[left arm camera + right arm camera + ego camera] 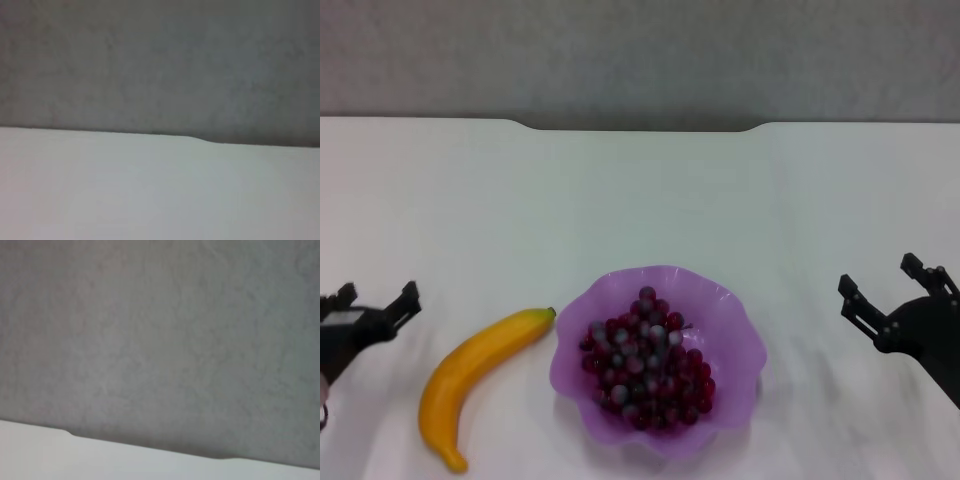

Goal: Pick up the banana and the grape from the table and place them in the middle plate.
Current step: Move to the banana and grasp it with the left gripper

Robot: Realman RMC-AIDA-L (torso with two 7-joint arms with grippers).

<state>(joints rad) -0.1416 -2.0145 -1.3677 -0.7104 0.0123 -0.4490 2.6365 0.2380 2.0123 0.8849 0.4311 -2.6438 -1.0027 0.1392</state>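
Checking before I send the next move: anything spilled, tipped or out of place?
Nothing spilled or damaged. The grape bunch sits inside the middle plate. The banana lies on the table left of the plate, tip at its rim. Left pincer and right pincer are open, empty, at the sides.

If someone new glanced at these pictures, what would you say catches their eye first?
The purple middle plate near the front of the white table stands out, with the dark grape bunch already piled inside it. Just to its left lies the yellow banana, on the table, its stem tip almost at the plate's rim. The left pincer and right pincer sit open at the two side edges, holding nothing.
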